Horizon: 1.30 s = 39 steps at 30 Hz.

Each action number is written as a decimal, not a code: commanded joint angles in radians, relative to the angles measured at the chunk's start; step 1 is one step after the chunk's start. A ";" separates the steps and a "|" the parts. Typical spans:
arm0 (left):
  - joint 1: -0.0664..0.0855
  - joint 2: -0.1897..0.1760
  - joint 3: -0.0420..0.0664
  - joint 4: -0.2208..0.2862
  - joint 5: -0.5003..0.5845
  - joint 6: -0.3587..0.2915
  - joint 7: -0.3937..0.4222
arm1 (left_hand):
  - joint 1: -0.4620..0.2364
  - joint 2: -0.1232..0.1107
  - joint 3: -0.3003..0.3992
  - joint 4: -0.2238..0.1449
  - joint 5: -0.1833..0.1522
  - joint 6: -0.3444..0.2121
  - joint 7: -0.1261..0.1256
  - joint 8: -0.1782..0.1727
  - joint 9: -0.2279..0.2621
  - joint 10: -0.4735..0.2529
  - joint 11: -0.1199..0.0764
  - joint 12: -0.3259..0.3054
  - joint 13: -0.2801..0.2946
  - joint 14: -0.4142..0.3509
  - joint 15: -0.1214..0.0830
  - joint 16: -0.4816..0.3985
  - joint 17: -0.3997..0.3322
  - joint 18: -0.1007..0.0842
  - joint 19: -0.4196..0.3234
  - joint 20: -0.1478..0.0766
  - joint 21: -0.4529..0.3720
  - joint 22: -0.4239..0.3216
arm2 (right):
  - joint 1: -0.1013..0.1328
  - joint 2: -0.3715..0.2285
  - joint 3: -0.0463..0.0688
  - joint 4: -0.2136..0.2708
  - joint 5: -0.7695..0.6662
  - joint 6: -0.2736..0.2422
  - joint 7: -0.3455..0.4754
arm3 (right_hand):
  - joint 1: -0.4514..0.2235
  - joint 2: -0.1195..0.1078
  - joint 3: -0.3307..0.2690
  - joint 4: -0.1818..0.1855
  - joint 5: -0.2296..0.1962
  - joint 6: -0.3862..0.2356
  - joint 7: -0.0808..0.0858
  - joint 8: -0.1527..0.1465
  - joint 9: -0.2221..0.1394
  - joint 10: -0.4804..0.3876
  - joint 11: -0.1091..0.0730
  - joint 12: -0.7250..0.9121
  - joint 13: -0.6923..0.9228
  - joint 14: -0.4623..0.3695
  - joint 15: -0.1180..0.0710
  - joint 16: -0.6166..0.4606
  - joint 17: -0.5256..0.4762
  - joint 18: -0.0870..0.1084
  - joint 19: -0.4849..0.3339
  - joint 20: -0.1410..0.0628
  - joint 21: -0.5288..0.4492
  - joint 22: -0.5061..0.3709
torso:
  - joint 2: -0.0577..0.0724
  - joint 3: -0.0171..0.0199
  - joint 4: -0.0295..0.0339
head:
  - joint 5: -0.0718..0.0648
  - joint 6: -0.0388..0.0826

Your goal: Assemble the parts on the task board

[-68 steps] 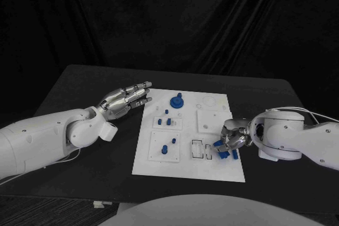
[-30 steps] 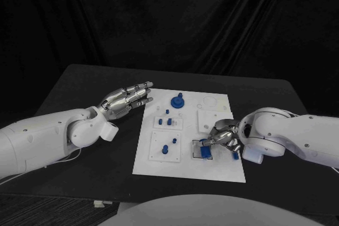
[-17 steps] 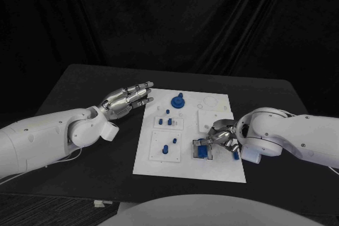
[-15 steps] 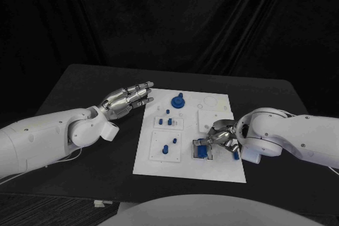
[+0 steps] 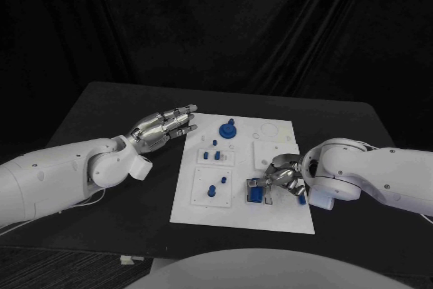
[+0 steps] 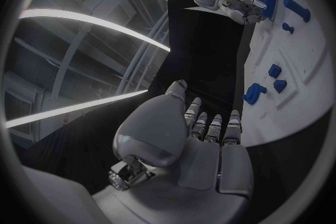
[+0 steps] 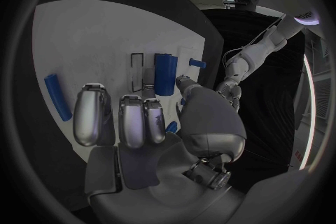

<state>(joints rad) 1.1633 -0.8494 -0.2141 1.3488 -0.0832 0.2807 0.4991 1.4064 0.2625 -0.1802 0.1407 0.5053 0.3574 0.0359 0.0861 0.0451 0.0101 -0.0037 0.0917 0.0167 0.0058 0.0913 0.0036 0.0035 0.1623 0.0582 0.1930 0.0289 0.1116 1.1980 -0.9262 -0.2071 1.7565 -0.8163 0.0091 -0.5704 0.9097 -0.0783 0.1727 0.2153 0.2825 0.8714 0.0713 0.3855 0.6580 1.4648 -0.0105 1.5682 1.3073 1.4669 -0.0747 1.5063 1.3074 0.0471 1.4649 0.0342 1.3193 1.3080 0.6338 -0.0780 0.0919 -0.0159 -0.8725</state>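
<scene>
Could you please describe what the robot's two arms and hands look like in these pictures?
Both arms are bulky, smooth white shells with rounded joints. The left arm carries a white boxy piece near its wrist. A thin pale cable loops over the right arm. The left robot hand and right robot hand are silver metal, with segmented fingers and dark gaps between the segments.

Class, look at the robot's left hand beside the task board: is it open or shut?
Open. The left hand lies at the far left corner of the task board, fingers stretched out and slightly apart, with nothing held in them; the left wrist view shows the same.
</scene>
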 commanded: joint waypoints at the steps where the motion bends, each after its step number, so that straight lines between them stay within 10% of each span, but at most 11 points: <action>1: -0.002 0.001 0.001 0.002 0.002 0.019 0.006 | 0.002 0.008 0.000 -0.007 0.007 0.001 0.006 0.004 0.001 0.001 0.008 0.003 0.001 0.000 0.006 0.002 0.000 0.012 0.002 0.005 0.000 0.000 | -0.004 0.000 -0.001 -0.001 -0.008 0.022 -0.027 | 0.009 -0.002 -0.023 0.003 -0.038 -0.010 0.001 0.008 -0.006 0.106 0.008 0.003 0.264 0.082 0.007 -0.003 0.161 0.011 0.012 0.006 -0.003 0.186 | 0.000 -0.0001 0.0001 | 0.000 0.000; 9: -0.002 0.002 0.001 0.001 0.002 0.021 0.004 | 0.002 0.008 0.000 -0.007 0.007 0.001 0.006 0.004 0.001 0.001 0.008 0.003 0.001 0.000 0.006 0.002 0.000 0.012 0.002 0.005 0.000 0.000 | -0.004 -0.004 -0.001 0.001 -0.009 0.017 -0.023 | -0.002 -0.001 -0.122 0.062 -0.214 -0.022 0.004 0.022 -0.024 0.106 0.011 0.003 0.264 0.082 0.009 -0.003 0.161 0.011 0.013 0.009 -0.006 0.185 | 0.000 -0.0001 -0.0001 | 0.002 0.000; 18: -0.002 0.001 0.001 0.001 0.002 0.022 0.003 | 0.001 0.008 0.001 -0.009 0.007 0.002 0.008 0.005 0.001 0.001 0.009 0.003 0.001 0.000 0.006 0.002 0.000 0.012 0.003 0.006 0.000 0.000 | 0.006 -0.061 -0.001 0.043 -0.009 -0.040 0.011 | -0.075 0.009 -0.191 0.079 -0.227 -0.023 0.003 0.035 -0.032 0.106 0.010 0.003 0.264 0.083 0.009 0.000 0.163 0.012 0.012 0.009 -0.010 0.184 | 0.000 0.0000 -0.0003 | 0.007 0.000; 28: -0.002 -0.002 0.001 -0.001 0.002 0.016 0.002 | 0.000 0.008 0.001 -0.010 0.008 0.007 0.008 0.007 0.002 0.002 0.010 0.006 0.002 0.001 0.007 0.002 0.000 0.012 0.005 0.006 0.001 0.001 | 0.127 -0.167 -0.001 0.093 -0.009 -0.036 0.013 | -0.038 0.079 -0.256 0.072 -0.112 0.004 -0.006 0.062 -0.042 0.106 0.002 0.003 0.264 0.084 0.002 0.003 0.167 0.009 0.020 0.003 0.005 0.189 | -0.002 0.0001 0.0005 | 0.003 0.000; 33: -0.002 0.000 0.001 -0.002 0.002 0.015 0.003 | 0.000 0.007 0.001 -0.010 0.008 0.008 0.009 0.008 0.002 0.002 0.010 0.006 0.002 0.001 0.007 0.003 0.000 0.012 0.005 0.007 0.001 0.002 | 0.144 -0.187 -0.001 0.087 -0.034 0.009 -0.003 | 0.079 0.100 -0.264 0.039 0.090 0.016 -0.013 0.072 -0.052 0.106 -0.005 0.003 0.264 0.084 -0.004 0.001 0.160 0.003 0.029 -0.004 0.032 0.197 | -0.003 -0.0022 0.0010 | 0.001 0.000; 39: -0.002 0.001 0.001 -0.002 0.002 0.014 0.002 | 0.000 0.007 0.001 -0.010 0.008 0.008 0.009 0.008 0.002 0.002 0.010 0.006 0.002 0.001 0.007 0.003 0.000 0.012 0.005 0.007 0.001 0.002 | 0.127 -0.203 -0.001 0.070 -0.145 0.063 -0.022 | 0.107 0.102 -0.270 0.029 0.104 0.024 -0.016 0.076 -0.055 0.106 -0.007 0.003 0.264 0.083 -0.006 -0.003 0.153 0.004 0.029 -0.005 0.031 0.196 | 0.001 -0.0004 -0.0007 | -0.003 0.000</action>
<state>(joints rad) 1.1632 -0.8503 -0.2140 1.3459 -0.0831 0.2862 0.4919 1.4065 0.2625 -0.1802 0.1349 0.5090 0.3610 0.0395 0.0900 0.0462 0.0129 -0.0011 0.0917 0.0177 0.0058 0.0913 0.0036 0.0035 0.1622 0.0619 0.1966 0.0290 0.1126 1.3324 -1.1257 -0.2078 1.8291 -0.8704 0.0183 -0.5615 1.0092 0.0239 -0.0992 0.2508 0.3834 0.8898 0.0533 0.4570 0.6043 1.4648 -0.0106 1.5682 1.3076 1.4669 -0.0748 1.5063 1.3074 0.0470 1.4649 0.0341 1.3504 1.3076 0.6329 -0.0791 0.0925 -0.0178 -0.8725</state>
